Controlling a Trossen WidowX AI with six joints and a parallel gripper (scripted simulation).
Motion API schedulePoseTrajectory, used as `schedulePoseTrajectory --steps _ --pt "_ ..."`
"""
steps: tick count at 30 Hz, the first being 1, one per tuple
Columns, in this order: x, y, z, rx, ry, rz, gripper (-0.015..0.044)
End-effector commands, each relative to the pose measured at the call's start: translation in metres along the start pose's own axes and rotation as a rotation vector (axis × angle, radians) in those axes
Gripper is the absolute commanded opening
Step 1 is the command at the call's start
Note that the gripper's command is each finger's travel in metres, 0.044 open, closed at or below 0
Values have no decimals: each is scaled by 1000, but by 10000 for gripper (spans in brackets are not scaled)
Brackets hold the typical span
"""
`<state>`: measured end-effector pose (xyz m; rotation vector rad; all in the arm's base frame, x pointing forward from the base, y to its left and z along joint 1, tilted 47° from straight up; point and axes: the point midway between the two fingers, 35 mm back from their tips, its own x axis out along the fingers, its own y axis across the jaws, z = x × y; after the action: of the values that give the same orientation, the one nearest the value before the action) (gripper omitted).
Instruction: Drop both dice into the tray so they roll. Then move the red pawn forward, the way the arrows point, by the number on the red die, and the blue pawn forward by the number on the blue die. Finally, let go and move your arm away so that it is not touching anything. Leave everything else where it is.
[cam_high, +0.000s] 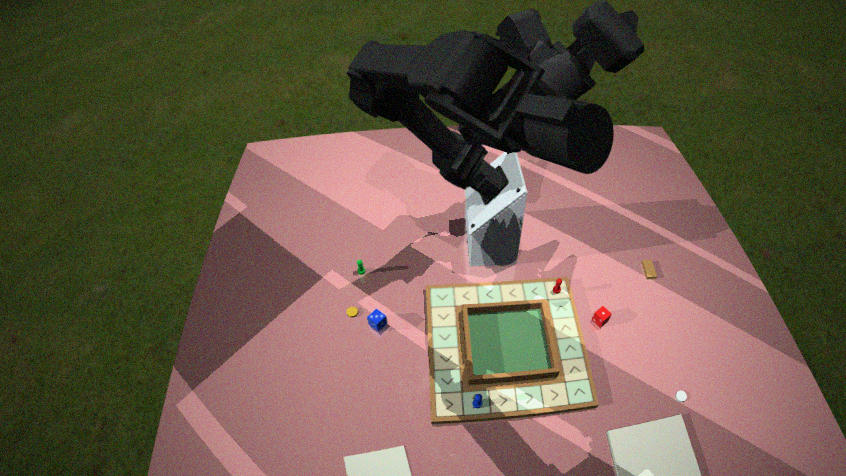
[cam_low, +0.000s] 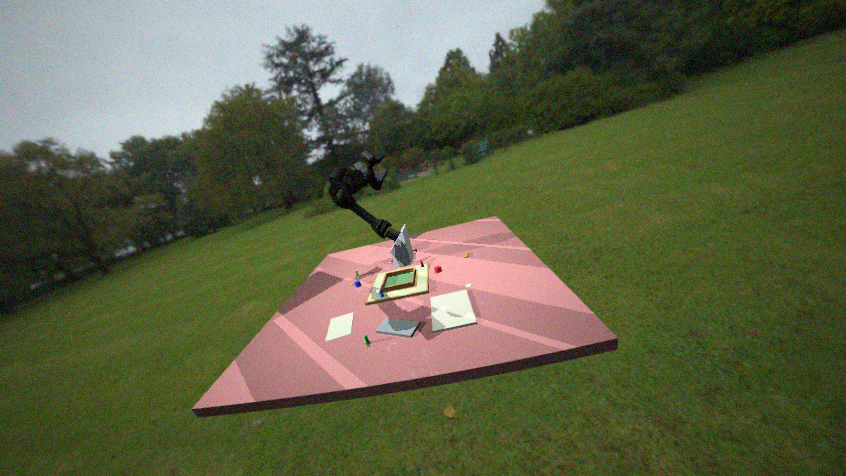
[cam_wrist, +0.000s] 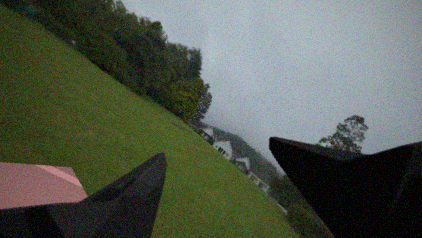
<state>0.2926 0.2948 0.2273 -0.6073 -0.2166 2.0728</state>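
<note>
The red die lies on the table right of the board. The blue die lies left of the board. The tray in the board's middle is empty. The red pawn stands on the top right corner square in the top view. The blue pawn stands on the bottom row, second square from the left. Arrows run counterclockwise there. My gripper is open and empty, raised high, far from the dice and pawns.
A green pawn and a yellow disc are near the blue die. A wooden block and white disc lie right. In front of the board are two pale slabs, a grey slab and another green pawn.
</note>
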Motion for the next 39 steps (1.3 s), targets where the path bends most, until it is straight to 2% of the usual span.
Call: schedulePoseTrajectory --steps 1,5,13,21,28,32,36,37,39 --pt "1 1 -3 13 7 6 374" --pt "15 23 -55 282 151 104 275" --pt "31 93 -171 902 604 222 275" --pt "24 166 -253 1345 1098 138 275" --pt "3 229 -303 1594 1567 -122 275" --pt "-13 264 -324 1653 1836 -375 275" --pt "-33 295 -339 1625 2067 -711 275" --pt "-37 302 -341 1606 2109 -796 275" --pt "-40 305 -342 1591 2133 -849 275"
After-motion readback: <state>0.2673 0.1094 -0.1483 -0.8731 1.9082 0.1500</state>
